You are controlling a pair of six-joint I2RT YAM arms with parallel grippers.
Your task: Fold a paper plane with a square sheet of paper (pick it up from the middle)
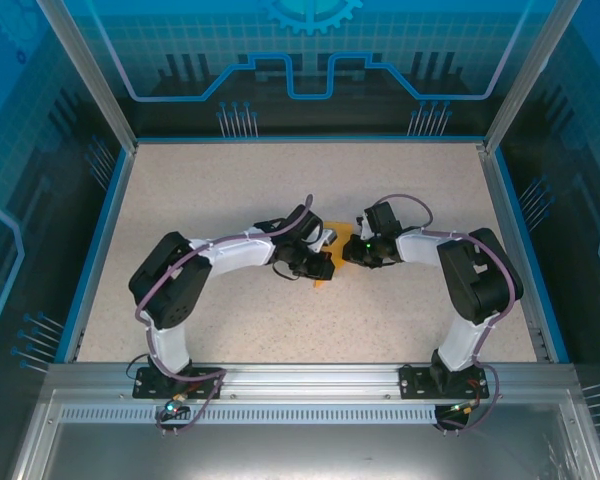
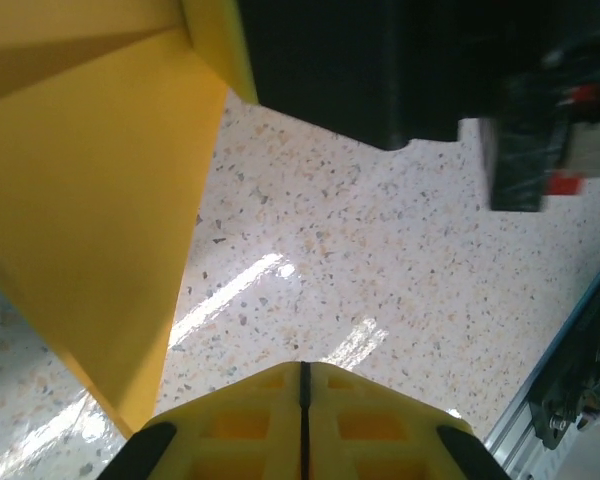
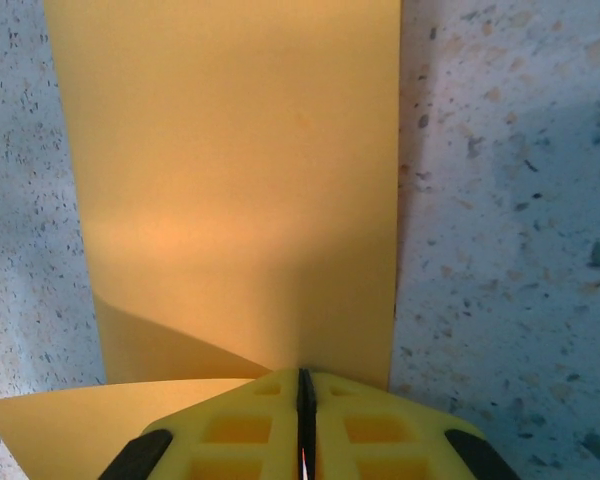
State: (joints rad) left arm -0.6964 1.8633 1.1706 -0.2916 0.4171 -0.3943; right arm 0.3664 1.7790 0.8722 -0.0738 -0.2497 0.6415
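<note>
The orange-yellow sheet of paper (image 1: pixel 334 238) hangs between the two grippers at mid-table, part-folded, with a flap angling off at the lower left (image 3: pixel 100 415). My right gripper (image 1: pixel 346 253) (image 3: pixel 305 372) is shut on the edge of the sheet, which spreads away from its fingertips as a broad panel (image 3: pixel 240 180). My left gripper (image 1: pixel 325 265) (image 2: pixel 303 368) is shut, its yellow pads pressed together with nothing between them. The paper (image 2: pixel 90 200) stands just to its left, apart from it. The right gripper's black body (image 2: pixel 380 70) looms above.
The speckled table (image 1: pixel 380 180) has a raised blue rim (image 1: pixel 98 240) on three sides and clear panels behind. An aluminium rail (image 1: pixel 300 385) with both arm bases runs along the near edge. Cables loop off each arm.
</note>
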